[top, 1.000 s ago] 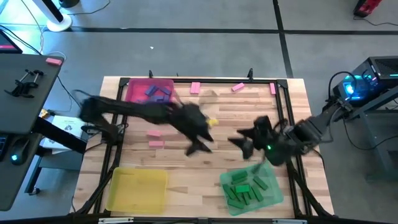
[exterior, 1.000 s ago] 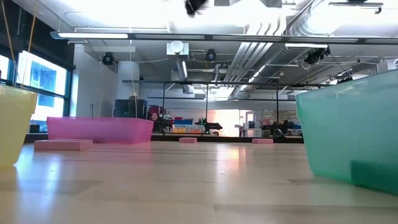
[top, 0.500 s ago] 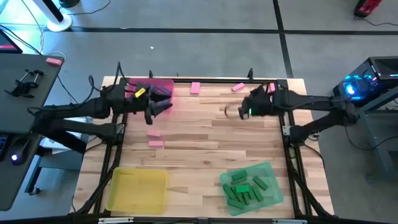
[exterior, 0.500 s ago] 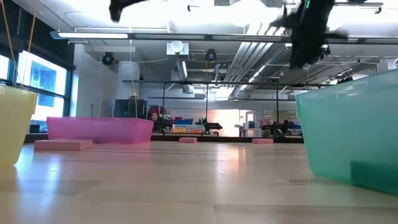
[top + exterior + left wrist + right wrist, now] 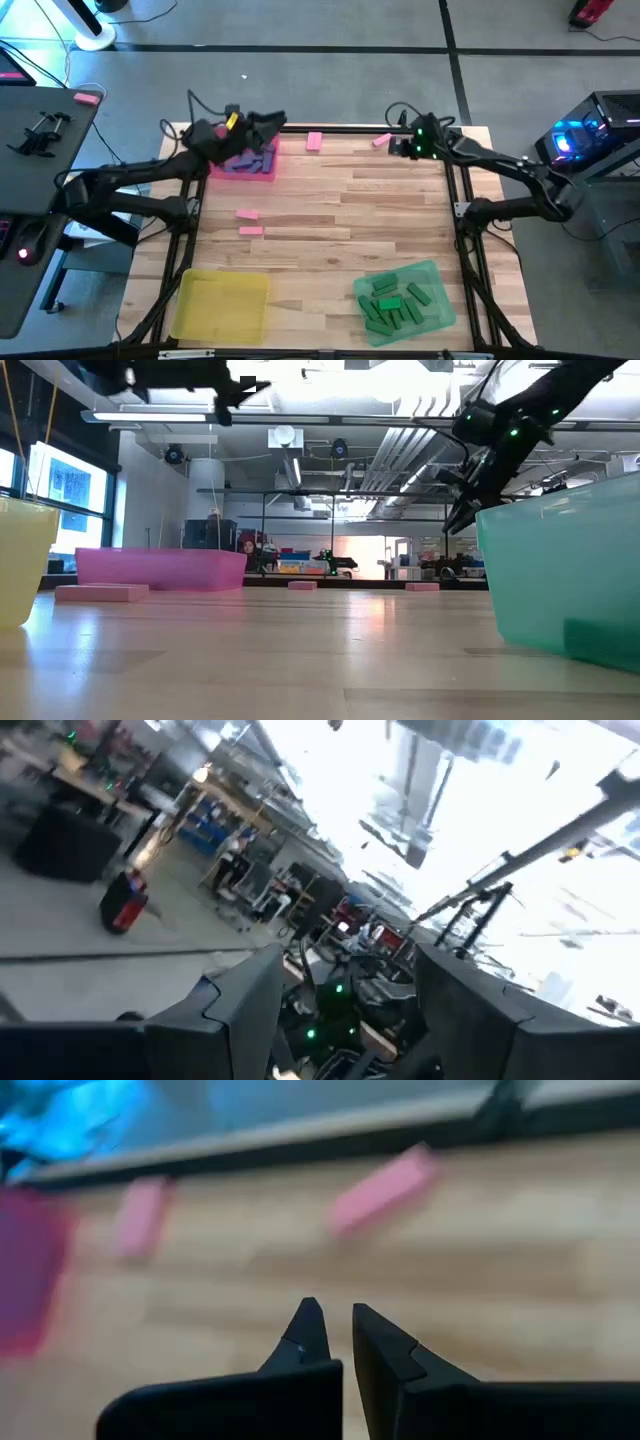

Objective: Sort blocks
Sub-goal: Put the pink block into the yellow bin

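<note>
- Lower right of the high view: green tray (image 5: 432, 272) already holds several green blocks (image 5: 391, 304); yellow tray (image 5: 220, 304), lower left, looks empty.
- Mid-left: two pink blocks (image 5: 248, 222) lie unsorted on the table.
- Upper left: left gripper (image 5: 268, 122) spread, empty, over the pink tray (image 5: 262, 172) of purple-blue blocks (image 5: 242, 162).
- Upper edge: right gripper (image 5: 403, 146) clenched on nothing beside a pink block (image 5: 381, 141); another pink block (image 5: 314, 141) waits.

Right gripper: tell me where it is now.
In the high view the right gripper hangs shut at the table's far edge, right of centre, beside a pink block.
</note>
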You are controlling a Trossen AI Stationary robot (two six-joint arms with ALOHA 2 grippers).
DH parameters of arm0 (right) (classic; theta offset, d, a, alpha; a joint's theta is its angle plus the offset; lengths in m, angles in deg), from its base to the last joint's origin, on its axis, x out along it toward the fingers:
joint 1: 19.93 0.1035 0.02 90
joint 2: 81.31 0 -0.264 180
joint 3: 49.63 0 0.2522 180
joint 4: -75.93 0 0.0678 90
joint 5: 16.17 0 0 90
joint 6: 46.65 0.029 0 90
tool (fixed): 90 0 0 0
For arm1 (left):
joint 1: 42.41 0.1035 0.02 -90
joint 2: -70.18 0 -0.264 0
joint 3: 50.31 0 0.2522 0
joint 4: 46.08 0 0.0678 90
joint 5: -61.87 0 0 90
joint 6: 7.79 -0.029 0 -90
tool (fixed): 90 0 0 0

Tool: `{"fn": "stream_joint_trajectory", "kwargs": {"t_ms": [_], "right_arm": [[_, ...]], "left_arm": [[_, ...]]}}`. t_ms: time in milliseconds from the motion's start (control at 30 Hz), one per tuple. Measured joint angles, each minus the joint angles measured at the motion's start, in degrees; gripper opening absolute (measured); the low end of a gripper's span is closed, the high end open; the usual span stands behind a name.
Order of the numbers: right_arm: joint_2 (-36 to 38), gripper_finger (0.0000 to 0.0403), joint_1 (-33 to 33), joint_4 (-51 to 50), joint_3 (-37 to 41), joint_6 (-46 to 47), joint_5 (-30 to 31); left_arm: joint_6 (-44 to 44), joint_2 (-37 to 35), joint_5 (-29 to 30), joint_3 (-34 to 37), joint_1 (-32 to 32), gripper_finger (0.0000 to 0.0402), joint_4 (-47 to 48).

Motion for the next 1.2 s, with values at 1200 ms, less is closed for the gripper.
{"fn": "stream_joint_trajectory", "kwargs": {"t_ms": [1200], "right_arm": [[-35.1,0.0,-14.4,-47.6,-35.2,6.2,24.1]], "left_arm": [[1.1,22.6,-59.0,-27.1,27.2,0.0208,0.8]]}}
